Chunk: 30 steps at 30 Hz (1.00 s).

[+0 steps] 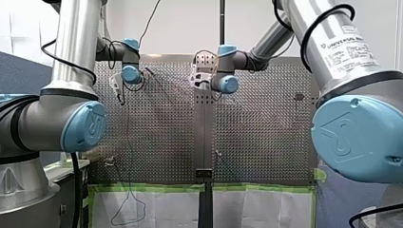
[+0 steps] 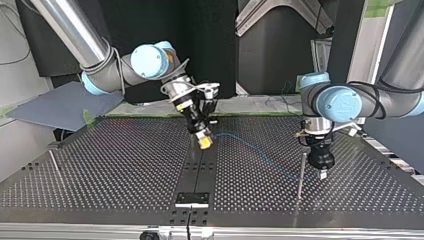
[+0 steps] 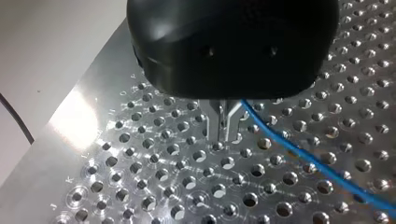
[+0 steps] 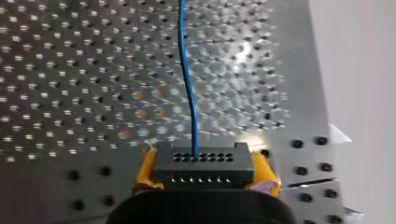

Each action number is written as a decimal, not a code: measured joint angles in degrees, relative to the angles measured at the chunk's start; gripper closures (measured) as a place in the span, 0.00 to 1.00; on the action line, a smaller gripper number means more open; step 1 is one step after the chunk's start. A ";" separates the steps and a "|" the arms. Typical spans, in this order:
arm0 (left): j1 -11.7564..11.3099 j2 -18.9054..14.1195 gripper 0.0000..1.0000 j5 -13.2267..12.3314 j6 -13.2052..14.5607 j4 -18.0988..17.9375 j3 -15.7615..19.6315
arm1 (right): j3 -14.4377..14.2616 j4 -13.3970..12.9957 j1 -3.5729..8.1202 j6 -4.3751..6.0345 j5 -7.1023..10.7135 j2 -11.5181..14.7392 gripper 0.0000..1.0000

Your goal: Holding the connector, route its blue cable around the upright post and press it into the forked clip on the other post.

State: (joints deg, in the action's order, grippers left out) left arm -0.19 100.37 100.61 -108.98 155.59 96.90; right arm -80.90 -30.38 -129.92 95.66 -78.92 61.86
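My right gripper is shut on the black connector, which sits between its yellow pads. The blue cable leaves the connector and runs ahead over the perforated plate. In the top view it trails from my right gripper toward a thin upright post. My left gripper hangs just beside that post. In the left wrist view its metal fingers stand a narrow slit apart just above the plate, and the cable passes close beside them. A second thin post stands at the top view's left.
A dark strip runs down the middle of the perforated table, ending in a black block at its near edge in the top view. Green tape lines the plate's edge in the front view, where a thin wire hangs.
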 joint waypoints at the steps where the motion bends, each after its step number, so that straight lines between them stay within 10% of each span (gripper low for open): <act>1: 0.02 -0.01 0.84 0.00 -0.12 0.02 0.00 | 0.00 0.24 -0.07 -0.01 0.00 -0.37 1.00; 8: 0.11 0.02 0.76 -1.39 -2.52 -0.07 0.02 | -0.04 2.24 -0.31 -0.42 -0.01 -1.95 1.00; 15: 0.12 0.02 0.01 -2.83 -2.49 -0.02 0.02 | -0.35 4.15 -0.58 -1.44 -0.24 -2.42 1.00; 30: 0.12 0.10 0.01 -0.42 -3.22 1.30 0.03 | -3.63 0.18 0.82 -2.17 -2.02 -3.72 1.00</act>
State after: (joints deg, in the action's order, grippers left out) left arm -0.07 100.47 100.20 -112.20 156.88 96.92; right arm -84.53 -30.20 -129.10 93.49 -80.94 58.13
